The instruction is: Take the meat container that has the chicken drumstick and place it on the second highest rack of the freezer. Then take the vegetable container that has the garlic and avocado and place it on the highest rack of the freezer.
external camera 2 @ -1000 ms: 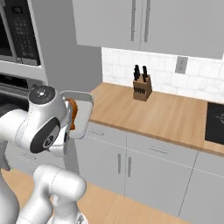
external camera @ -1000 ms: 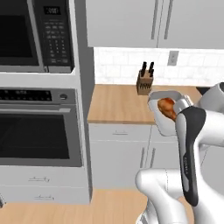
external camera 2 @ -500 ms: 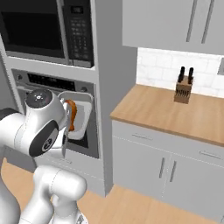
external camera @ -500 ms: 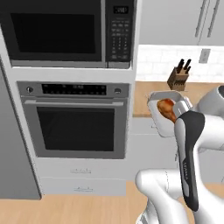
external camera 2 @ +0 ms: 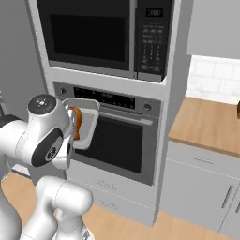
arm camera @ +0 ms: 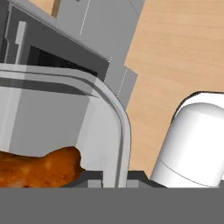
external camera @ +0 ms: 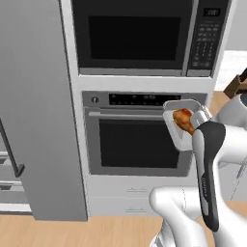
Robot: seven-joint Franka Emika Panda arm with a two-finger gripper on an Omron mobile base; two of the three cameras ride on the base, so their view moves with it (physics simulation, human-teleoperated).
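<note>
The tall grey freezer (external camera: 34,111) stands left of the black built-in oven (external camera: 140,140). The pale rectangular meat container (external camera: 179,124) with its glossy orange-brown chicken drumstick (external camera: 184,119) rides clamped in the gripper (arm camera: 114,177), before the oven; both placements seemingly remain undone.

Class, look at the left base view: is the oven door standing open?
No. The oven door sits flush and closed in its column, behind the raised meat container with the chicken drumstick.

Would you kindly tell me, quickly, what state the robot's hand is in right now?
Hand: closed on the rim of the pale grey plastic meat container that holds the glossy orange-brown chicken drumstick.
</note>
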